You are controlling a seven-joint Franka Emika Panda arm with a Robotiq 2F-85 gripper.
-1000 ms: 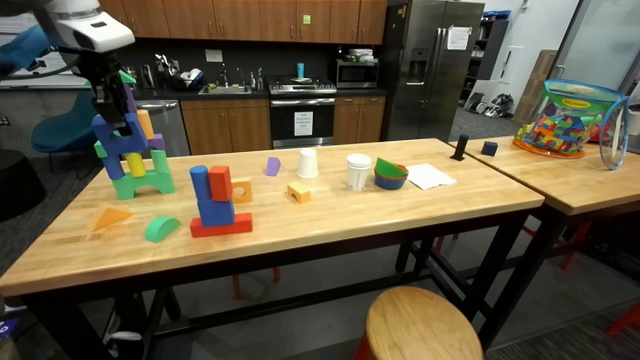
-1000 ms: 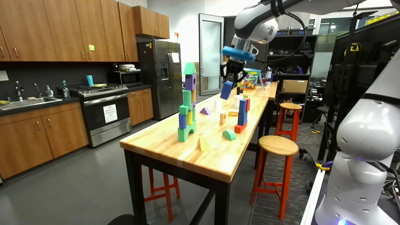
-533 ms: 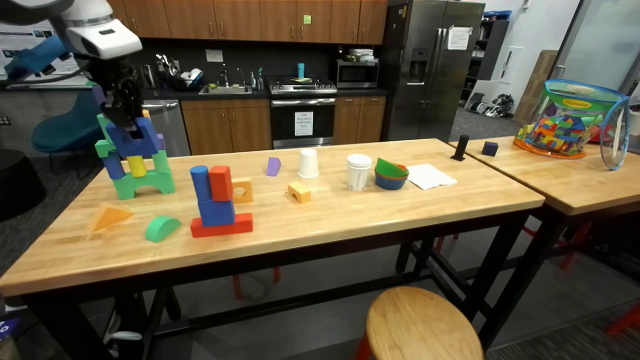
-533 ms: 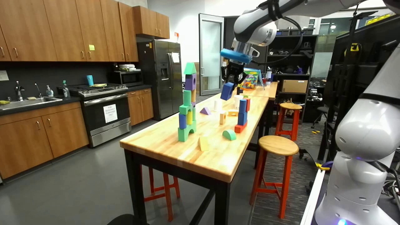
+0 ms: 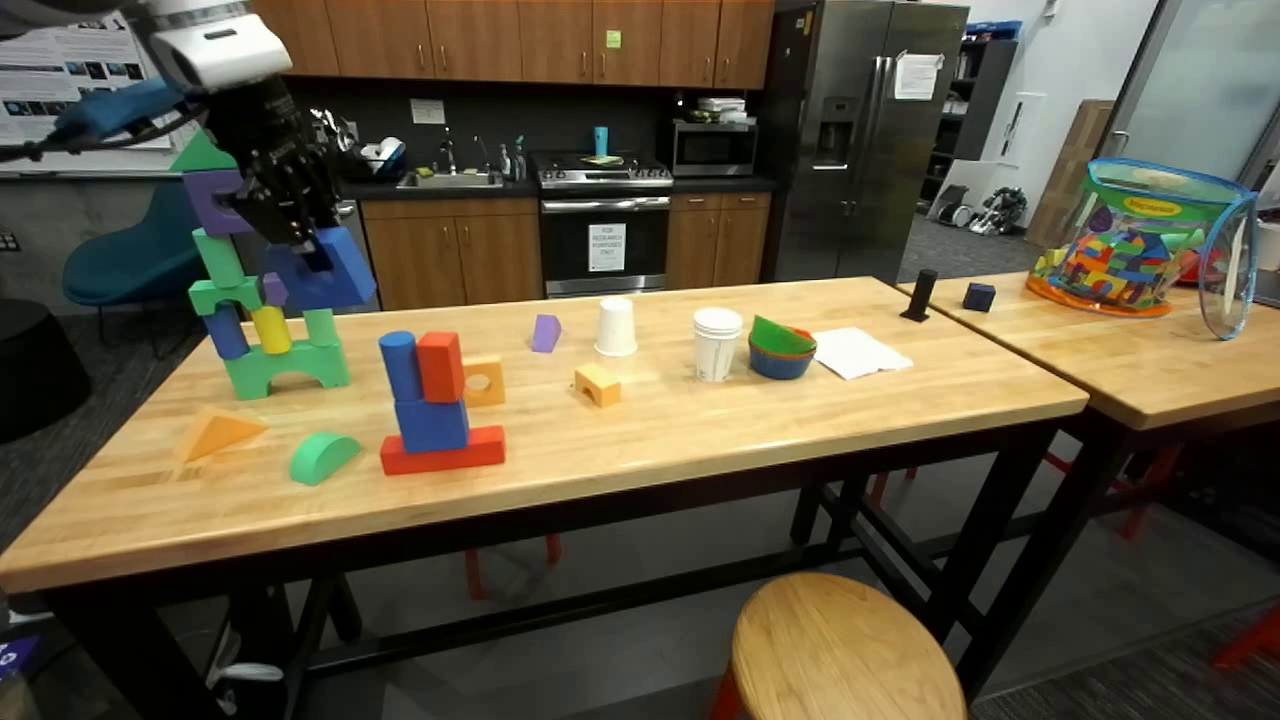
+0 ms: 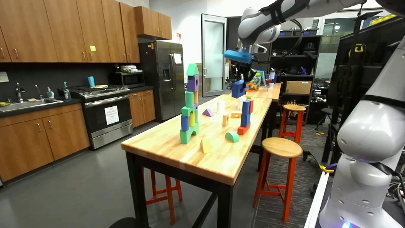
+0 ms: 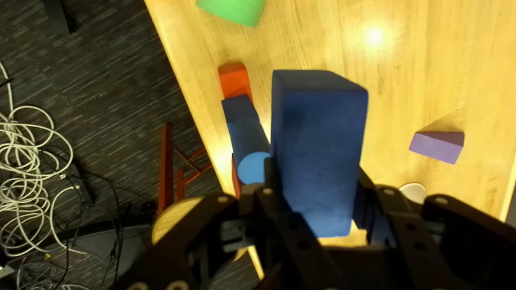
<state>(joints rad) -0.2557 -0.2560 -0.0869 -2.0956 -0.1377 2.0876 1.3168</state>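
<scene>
My gripper (image 7: 316,173) is shut on a blue block (image 7: 322,145), one finger against each side. In both exterior views the blue block (image 5: 340,275) hangs above the table, slightly tilted. A tall tower stands on a green arch (image 6: 189,134), with a purple block (image 6: 192,83) and a green triangle (image 6: 192,69) at its top. In an exterior view the held block overlaps the tower's right side; the other angle shows them apart. Nearer the table's edge is a shorter stack: a long red block (image 5: 445,452), a blue block (image 5: 432,428), a blue cylinder (image 5: 401,367) and a red block (image 5: 442,367).
On the wooden table (image 5: 640,440) lie a green half-round (image 5: 325,457), an orange triangle (image 5: 222,434), a purple block (image 5: 546,333) and orange blocks. Paper cups (image 5: 716,345), bowls (image 5: 780,360) and a white sheet (image 5: 860,352) are farther along. A stool (image 6: 281,147) stands beside it.
My gripper has carried the blue block to the right in both exterior views, uncovering more of the tower's upper part. The block has also turned. The stacks stand unchanged.
</scene>
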